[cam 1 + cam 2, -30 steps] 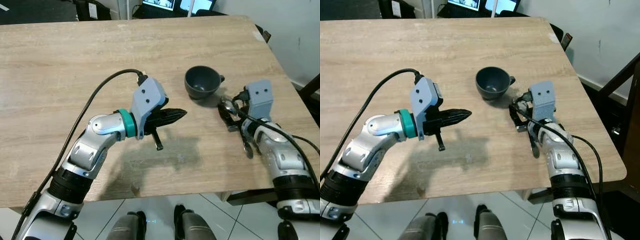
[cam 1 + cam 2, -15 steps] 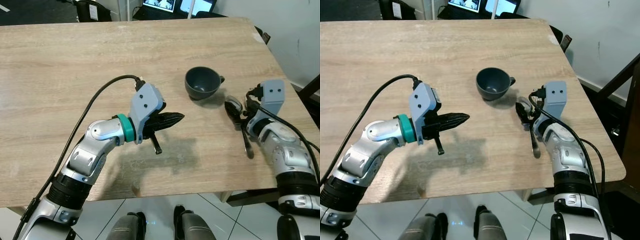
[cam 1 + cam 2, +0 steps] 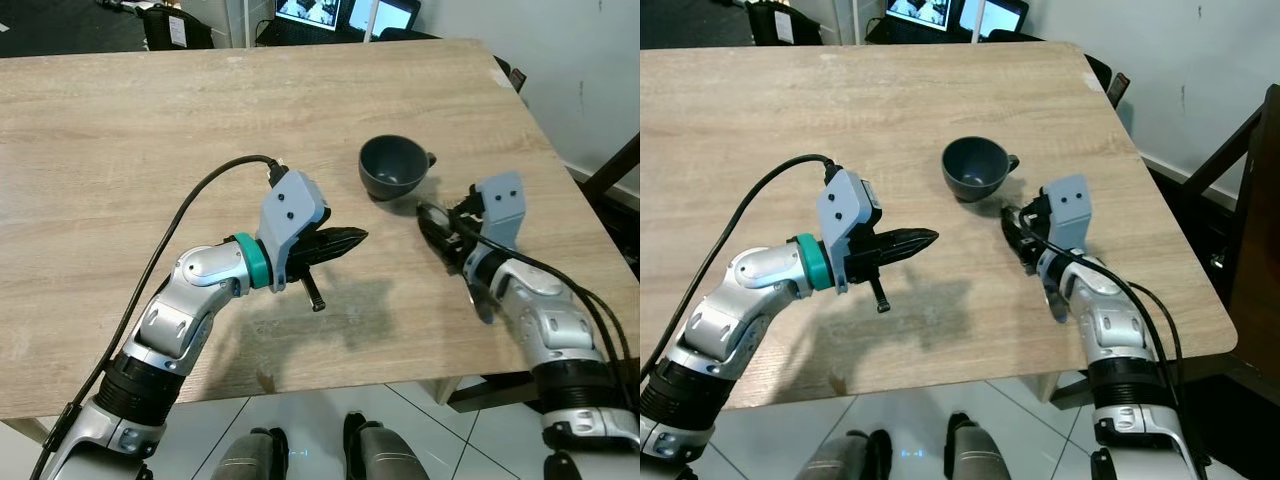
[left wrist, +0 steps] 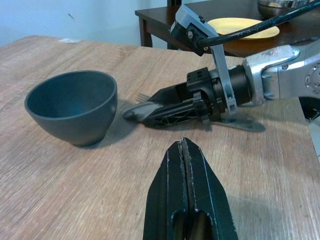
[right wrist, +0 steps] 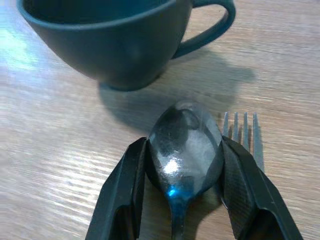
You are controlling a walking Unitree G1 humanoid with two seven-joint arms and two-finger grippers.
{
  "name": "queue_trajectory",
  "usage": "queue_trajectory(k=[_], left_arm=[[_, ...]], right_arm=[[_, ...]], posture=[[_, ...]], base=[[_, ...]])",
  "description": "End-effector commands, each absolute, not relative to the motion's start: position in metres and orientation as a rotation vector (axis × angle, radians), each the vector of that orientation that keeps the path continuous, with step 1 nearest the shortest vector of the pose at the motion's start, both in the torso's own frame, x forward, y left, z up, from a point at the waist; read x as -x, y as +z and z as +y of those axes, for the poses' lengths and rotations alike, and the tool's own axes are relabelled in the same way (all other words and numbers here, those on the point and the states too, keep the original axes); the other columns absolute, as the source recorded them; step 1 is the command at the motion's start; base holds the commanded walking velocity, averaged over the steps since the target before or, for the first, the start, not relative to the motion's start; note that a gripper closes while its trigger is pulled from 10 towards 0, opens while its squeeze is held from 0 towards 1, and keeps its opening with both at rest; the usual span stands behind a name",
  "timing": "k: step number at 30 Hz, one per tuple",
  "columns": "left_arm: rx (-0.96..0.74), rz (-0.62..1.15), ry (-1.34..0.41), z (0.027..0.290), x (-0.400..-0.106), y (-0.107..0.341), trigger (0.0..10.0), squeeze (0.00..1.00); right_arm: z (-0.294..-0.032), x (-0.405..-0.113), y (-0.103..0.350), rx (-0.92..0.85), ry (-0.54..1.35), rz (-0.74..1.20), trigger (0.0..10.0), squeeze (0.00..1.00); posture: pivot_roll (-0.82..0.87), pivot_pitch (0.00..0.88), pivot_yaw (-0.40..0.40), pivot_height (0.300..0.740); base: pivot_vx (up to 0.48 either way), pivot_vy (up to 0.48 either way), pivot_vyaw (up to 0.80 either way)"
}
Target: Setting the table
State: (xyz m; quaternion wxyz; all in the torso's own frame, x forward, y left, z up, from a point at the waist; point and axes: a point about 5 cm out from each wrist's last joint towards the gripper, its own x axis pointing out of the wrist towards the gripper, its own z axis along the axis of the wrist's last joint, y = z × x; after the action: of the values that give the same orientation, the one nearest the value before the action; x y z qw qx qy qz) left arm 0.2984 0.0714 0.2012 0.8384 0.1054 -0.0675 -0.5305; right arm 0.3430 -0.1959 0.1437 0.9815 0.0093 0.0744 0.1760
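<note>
The right gripper's (image 5: pixel 182 187) two black fingers (image 5: pixel 120 192) sit low on the light wooden worktop (image 3: pixel 150 150), spread to either side of the bowl of a shiny metal spoon (image 5: pixel 184 150); both appear to touch the bowl's edges, though a firm grip cannot be told. A silver metal fork (image 5: pixel 242 131) lies on the worktop just beside the spoon, its tines pointing toward a dark grey ceramic cup with a handle (image 3: pixel 392 167). The cup stands upright near the worktop's right edge, just beyond the spoon's tip and apart from it. In the head views the spoon's handle (image 3: pixel 478 300) runs back under the right wrist toward the worktop's near edge. The left gripper (image 3: pixel 345 240) hangs above the worktop to the left of the cup, well apart from it, with its fingers (image 4: pixel 187 195) pressed together and carrying nothing, pointing toward the cup and the right gripper. On a dark table behind them lies a yellow plate (image 4: pixel 242 26).
</note>
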Motion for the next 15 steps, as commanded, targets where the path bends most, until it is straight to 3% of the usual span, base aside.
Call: queue_trajectory(k=[1, 10, 11, 12, 15], left_arm=[[-0.230, -0.128, -1.122, 0.072, -0.296, 0.197, 10.0, 0.00], [-0.219, -0.134, -1.088, 0.072, -0.298, 0.199, 10.0, 0.00], [-0.204, -0.150, -1.047, 0.075, -0.300, 0.203, 10.0, 0.00], [-0.180, -0.177, -0.989, 0.079, -0.302, 0.209, 10.0, 0.00], [-0.142, -0.220, -0.900, 0.089, -0.305, 0.220, 10.0, 0.00]], right_arm=[[-0.192, -0.335, 0.115, -0.097, 0.362, 0.273, 0.0, 0.00], [-0.184, -0.344, 0.165, -0.310, 0.388, 0.045, 0.0, 0.00], [-0.185, -0.345, 0.186, -0.317, 0.375, -0.059, 3.3, 0.00], [-0.186, -0.341, 0.203, -0.274, 0.360, -0.160, 10.0, 0.00], [-0.186, -0.334, 0.222, -0.229, 0.346, -0.273, 10.0, 0.00]], posture=[[-0.03, 0.161, 0.067, 0.740], [-0.04, 0.165, 0.072, 0.740], [-0.04, 0.168, 0.079, 0.740], [-0.04, 0.171, 0.084, 0.740], [-0.04, 0.174, 0.089, 0.740]], base=[[0.000, 0.000, 0.00], [0.000, 0.000, 0.00], [0.000, 0.000, 0.00], [0.000, 0.000, 0.00], [0.000, 0.000, 0.00]])
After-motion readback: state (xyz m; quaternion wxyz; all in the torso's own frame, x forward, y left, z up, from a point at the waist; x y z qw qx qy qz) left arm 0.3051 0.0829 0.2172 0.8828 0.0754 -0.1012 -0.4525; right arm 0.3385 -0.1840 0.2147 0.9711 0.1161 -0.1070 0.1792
